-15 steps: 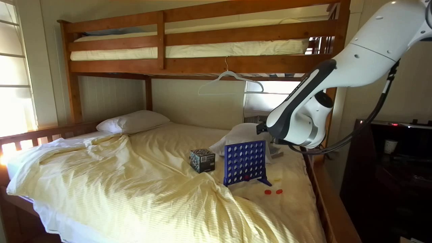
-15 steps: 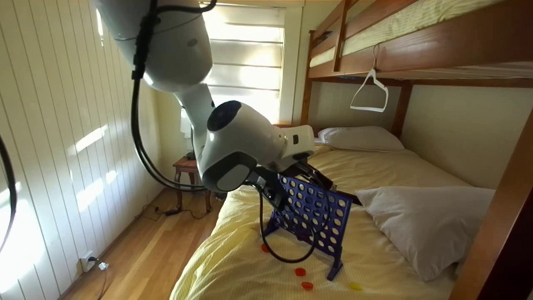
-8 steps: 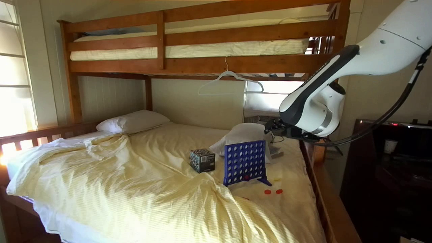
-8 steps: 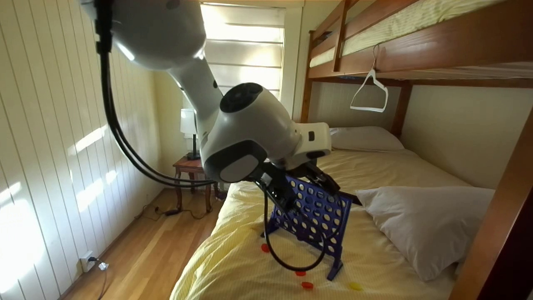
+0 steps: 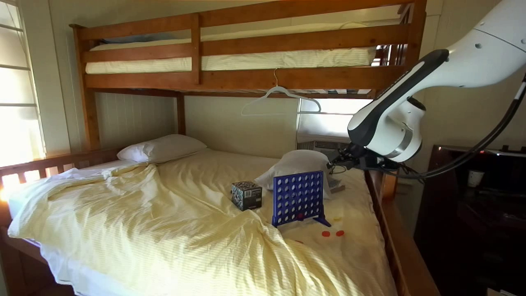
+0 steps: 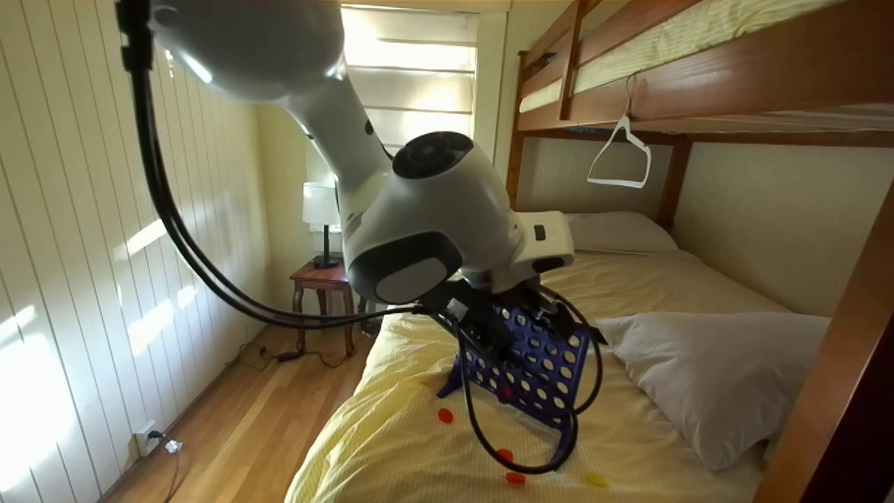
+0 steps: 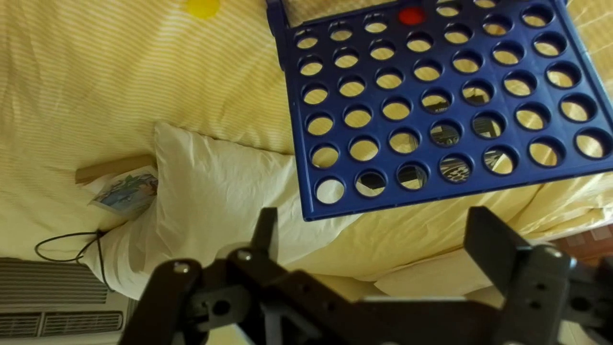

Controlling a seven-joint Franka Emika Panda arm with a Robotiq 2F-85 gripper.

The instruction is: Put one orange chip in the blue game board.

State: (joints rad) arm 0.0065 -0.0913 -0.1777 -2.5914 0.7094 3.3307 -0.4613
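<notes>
The blue game board (image 5: 298,198) is stood upright on the yellow sheet (image 5: 357,253), its long axis level, its top edge seen climbing slightly rightward in the wrist view. Orange chips (image 6: 515,478) are laid flat on the sheet near one board foot; an orange-red chip (image 7: 412,15) is held upright in the board's bottom row. In an exterior view the arm (image 5: 456,65) is slanted down leftward; the hand (image 7: 373,230) is released, its fingers spread wide.
</notes>
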